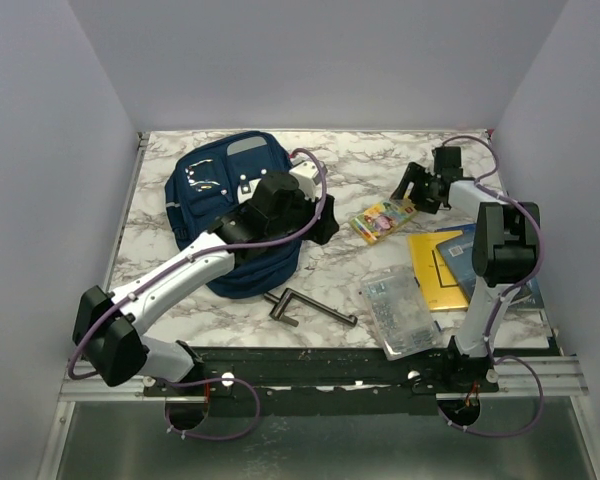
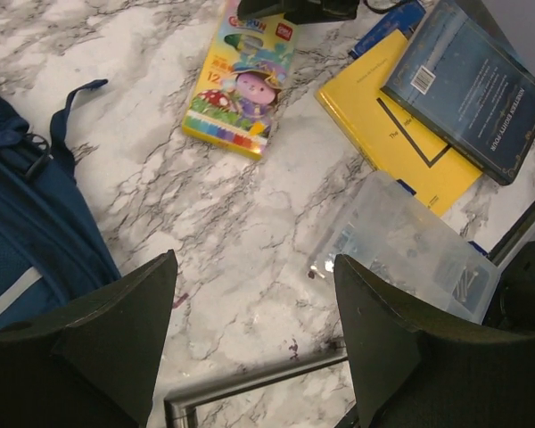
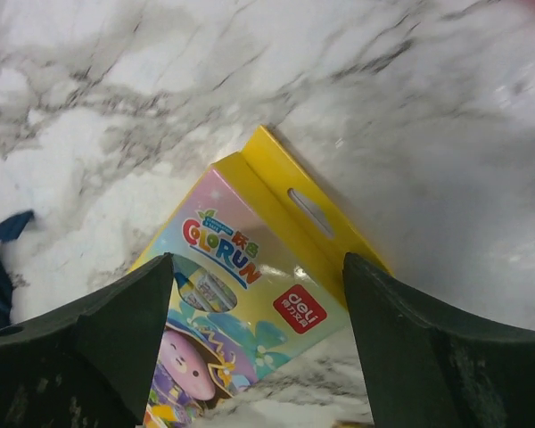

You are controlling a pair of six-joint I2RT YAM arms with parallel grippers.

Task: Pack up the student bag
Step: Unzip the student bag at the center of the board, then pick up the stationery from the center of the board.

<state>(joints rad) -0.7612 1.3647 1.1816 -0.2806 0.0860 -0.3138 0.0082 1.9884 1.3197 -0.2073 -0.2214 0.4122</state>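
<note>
Marble-veined tabletop (image 1: 370,170), pale grey walls (image 1: 330,60); left tool (image 2: 252,265) and right tool (image 3: 257,260) gape empty.

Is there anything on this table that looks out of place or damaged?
Nothing looks spilled or damaged. One oddity: a metal L-shaped bar lies beside the student bag, unlike the crayon box and yellow book nearby.

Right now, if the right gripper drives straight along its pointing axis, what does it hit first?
The right gripper is open, and the crayon box lies directly ahead of it on the marble table, so it would most likely meet the box first. Depth to it is unclear.
</note>
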